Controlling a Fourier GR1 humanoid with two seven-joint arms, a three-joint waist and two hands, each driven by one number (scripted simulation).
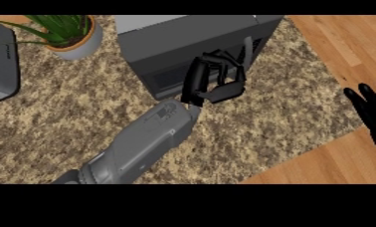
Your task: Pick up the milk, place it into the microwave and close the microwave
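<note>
Left hand at the microwave front

My left hand (215,80) curls against the microwave (195,42); whether it holds anything, I can't tell. No milk in sight. I'd push the door squarely.

Right robot hand (363,105) was cut by the right edge, only fingers showed. Plant pot (77,42) was clipped at the top. Grey object (7,61) was cut by the left edge, unidentifiable. Left robot hand (213,79) hid part of the microwave (183,37) front. Milk was unseen.
</note>
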